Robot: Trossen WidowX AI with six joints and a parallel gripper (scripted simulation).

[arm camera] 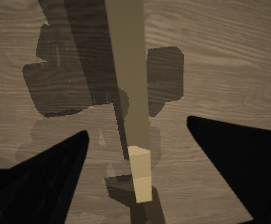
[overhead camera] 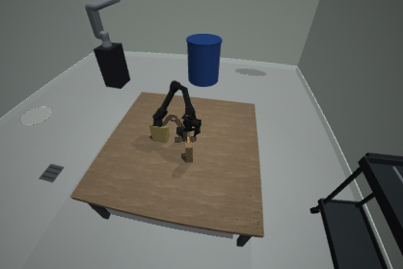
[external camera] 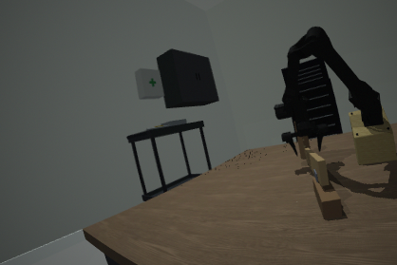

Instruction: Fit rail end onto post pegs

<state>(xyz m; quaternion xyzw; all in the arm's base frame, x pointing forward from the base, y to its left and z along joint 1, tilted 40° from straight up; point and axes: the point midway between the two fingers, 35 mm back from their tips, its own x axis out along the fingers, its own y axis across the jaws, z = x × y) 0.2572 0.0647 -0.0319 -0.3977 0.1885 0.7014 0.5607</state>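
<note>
Two fingers of the claw [overhead camera: 188,133] [external camera: 306,149] [arm camera: 138,126] stand wide apart, the rail [external camera: 318,167] [arm camera: 131,75] between them, unclamped.

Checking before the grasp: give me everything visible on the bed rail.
The bed rail is a long, narrow, straight bar, pale yellowish, apparently wood, with a small blue mark on one side. One end sits over the brown footboard block. The open pincer isn't holding it. I can't tell whether its other end touches the table.

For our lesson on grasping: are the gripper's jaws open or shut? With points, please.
Open: the gripper [overhead camera: 188,133] [external camera: 308,150] [arm camera: 138,127] has its jaws apart, bare table visible either side of the rail [arm camera: 129,75].
</note>
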